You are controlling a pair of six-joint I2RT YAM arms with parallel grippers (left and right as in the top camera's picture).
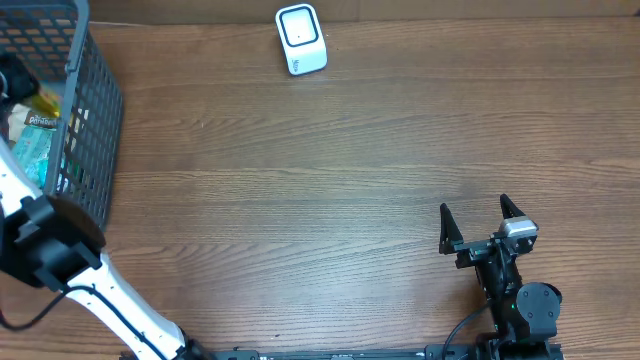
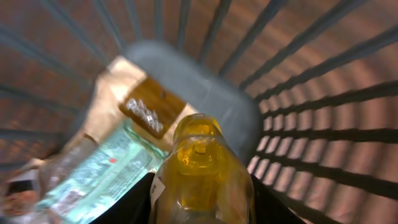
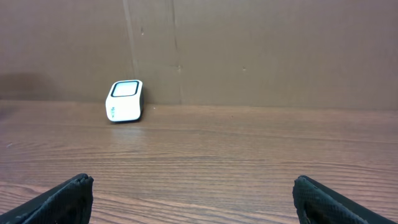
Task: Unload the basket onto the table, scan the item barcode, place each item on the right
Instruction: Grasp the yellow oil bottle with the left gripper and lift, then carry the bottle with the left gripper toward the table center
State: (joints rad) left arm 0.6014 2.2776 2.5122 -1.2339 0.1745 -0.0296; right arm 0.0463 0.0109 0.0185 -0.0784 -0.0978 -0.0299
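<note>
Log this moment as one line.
left gripper: shut on yellow bottle in basket | right gripper: open, empty | scanner: nothing presented yet

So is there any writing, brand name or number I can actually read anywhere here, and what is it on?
Nothing reads clearly.
Brown label on the tan pouch: white lettering, blurred.
Pale green plastic packet: print, blurred.
Clear yellow bottle: white tag corner, unreadable.
White box-shaped scanner: small side marks, too small.
</note>
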